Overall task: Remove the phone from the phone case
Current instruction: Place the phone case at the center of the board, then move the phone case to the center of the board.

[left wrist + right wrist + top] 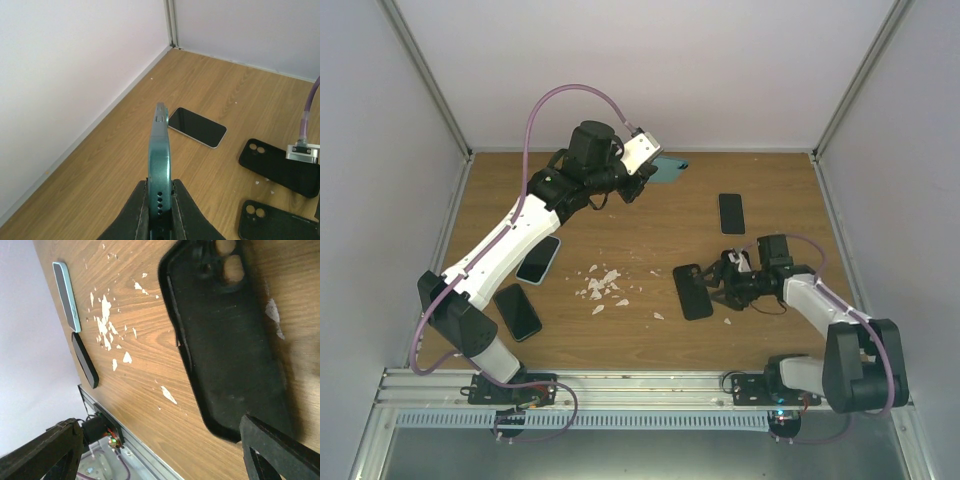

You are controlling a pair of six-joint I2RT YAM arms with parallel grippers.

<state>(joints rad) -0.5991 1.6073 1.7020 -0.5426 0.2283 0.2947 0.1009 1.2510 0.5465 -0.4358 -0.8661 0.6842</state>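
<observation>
We hold the teal case (160,150) aloft
Left pincer (160,210) clamps it edge-on, probably exposing its rim; right pincer (718,282) gapes wide above the black case (692,292).

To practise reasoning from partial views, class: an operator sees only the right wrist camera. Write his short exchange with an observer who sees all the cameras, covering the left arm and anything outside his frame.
Operator: My view shows a black case lying flat. Where is the left gripper?
Observer: Raised at the far side, its fingers shut on a teal case held edge-up.
Operator: Any phone outside my frame?
Observer: Yes, a dark phone lies flat farther back, clear of both arms.
</observation>
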